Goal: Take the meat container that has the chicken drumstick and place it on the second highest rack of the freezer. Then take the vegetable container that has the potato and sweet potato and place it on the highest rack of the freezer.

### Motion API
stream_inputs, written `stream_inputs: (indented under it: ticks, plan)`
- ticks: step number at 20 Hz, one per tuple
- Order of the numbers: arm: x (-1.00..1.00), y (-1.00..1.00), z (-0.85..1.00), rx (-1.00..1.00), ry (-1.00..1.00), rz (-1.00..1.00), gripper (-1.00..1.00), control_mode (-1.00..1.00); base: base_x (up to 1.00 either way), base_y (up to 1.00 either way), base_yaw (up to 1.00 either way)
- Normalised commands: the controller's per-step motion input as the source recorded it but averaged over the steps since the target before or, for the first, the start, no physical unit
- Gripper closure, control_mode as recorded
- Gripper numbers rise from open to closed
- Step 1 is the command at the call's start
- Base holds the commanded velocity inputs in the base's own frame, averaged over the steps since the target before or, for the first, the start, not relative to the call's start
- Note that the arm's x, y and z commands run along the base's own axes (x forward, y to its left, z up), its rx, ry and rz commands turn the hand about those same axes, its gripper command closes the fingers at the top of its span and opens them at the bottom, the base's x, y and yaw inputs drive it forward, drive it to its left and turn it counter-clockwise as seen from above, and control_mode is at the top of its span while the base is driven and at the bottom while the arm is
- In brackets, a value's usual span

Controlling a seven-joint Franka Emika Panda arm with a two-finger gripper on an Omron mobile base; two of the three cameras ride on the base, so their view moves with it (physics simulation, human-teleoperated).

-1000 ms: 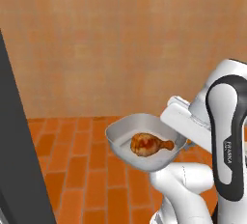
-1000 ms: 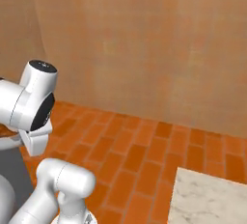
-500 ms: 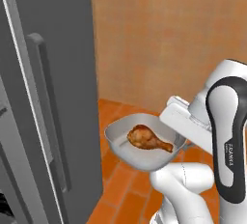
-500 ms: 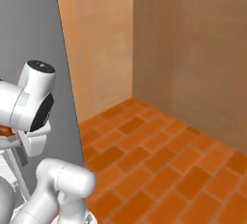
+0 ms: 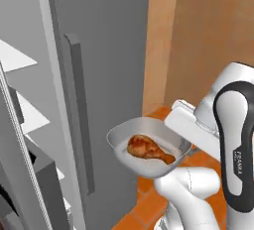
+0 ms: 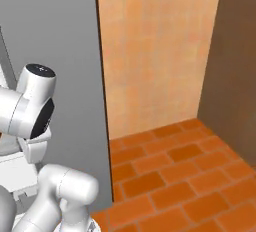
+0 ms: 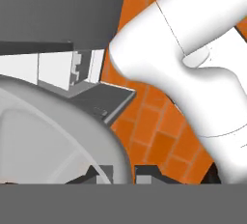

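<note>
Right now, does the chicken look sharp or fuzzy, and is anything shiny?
Left base view: the chicken drumstick is a little soft-edged, with a small glossy highlight; its container has smooth shading. Hand view: the container rim sits huge and close. Right base view: flat, even light.

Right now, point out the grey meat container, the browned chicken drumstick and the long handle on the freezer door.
Grey meat container (image 5: 120,142): left base view, on its near-left rim.
Browned chicken drumstick (image 5: 141,146): left base view, on its meaty end.
Long grey freezer door handle (image 5: 79,110): left base view, midway up the bar.
</note>
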Motion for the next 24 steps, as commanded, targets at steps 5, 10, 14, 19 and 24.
stream_inputs:
  ticks: [5, 10, 14, 19, 24]
  plan:
    - [0.00, 0.00, 0.00, 0.00, 0.00, 0.00, 1.00, 1.00, 0.57, -0.07, 0.59]
    - [0.00, 0.00, 0.00, 0.00, 0.00, 0.00, 1.00, 1.00, 0.49, 0.23, 0.54]
    - [0.00, 0.00, 0.00, 0.00, 0.00, 0.00, 1.00, 1.00, 0.88, 0.17, 0.32]
    - [0.00, 0.00, 0.00, 0.00, 0.00, 0.00, 1.00, 1.00, 0.03, 0.61, 0.17]
    - [0.43, 0.16, 0.18, 0.04, 0.00, -0.04, 1.00, -1.00, 0.00, 0.12, 0.00]
